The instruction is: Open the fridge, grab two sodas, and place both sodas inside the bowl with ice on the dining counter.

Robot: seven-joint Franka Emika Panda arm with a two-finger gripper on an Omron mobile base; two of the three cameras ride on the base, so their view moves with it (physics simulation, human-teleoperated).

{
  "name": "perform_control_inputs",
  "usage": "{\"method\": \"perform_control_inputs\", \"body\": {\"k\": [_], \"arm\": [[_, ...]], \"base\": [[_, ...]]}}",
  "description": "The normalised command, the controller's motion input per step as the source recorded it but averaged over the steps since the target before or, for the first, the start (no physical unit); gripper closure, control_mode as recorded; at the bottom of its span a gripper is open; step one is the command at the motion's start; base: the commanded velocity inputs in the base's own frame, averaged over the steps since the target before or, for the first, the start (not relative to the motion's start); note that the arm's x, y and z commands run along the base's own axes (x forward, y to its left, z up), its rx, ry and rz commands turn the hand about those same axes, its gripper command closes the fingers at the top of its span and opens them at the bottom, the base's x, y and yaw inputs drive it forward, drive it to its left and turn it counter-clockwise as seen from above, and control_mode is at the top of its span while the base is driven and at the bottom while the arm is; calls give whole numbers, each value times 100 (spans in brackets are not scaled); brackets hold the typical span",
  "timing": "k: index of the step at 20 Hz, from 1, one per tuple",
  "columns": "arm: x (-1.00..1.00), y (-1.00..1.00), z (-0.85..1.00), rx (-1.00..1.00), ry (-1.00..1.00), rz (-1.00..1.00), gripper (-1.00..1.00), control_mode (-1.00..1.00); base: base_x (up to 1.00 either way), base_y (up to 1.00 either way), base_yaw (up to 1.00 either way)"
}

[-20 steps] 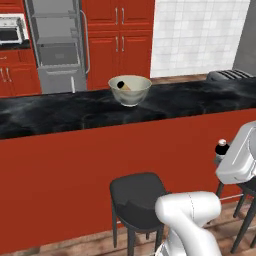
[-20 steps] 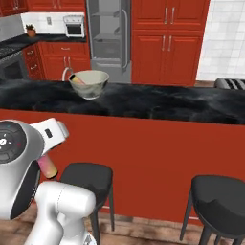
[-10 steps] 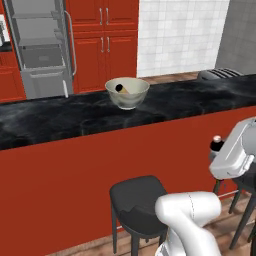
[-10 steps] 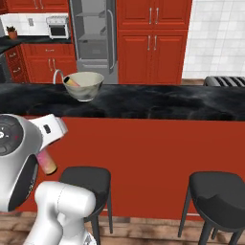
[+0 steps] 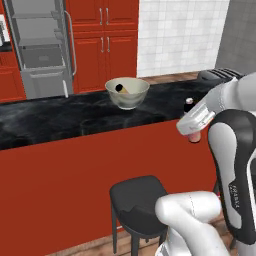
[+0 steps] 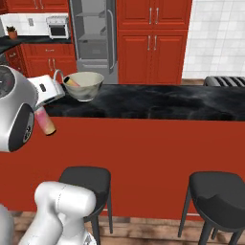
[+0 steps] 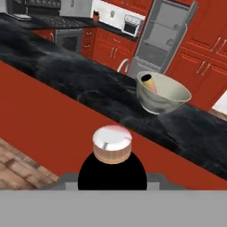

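The fridge stands open behind the dining counter, its grey shelves showing. On that counter sits the pale bowl with one soda lying inside it. My gripper is shut on a second soda, a pink-to-orange bottle with a light cap. It hangs in front of the counter's red front panel, about level with the countertop and apart from the bowl.
Black stools stand against the counter's red front below my arm. A dark toaster sits at the counter's right end. Red cabinets and a white toaster oven line the back wall.
The gripper has risen with the soda from beside the stool to countertop height. The whole picture has shifted a little, so the base has moved.
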Motion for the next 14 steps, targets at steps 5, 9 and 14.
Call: {"method": "perform_control_inputs", "body": {"k": [5,9,14], "arm": [[79,2,52,-3,8,-9,100,-100],[81,-5,11,0,8,-2,100,-100],[73,-3,-2,0,0,0,100,-100]], "base": [[0,0,0],[0,0,0],[0,0,0]]}}
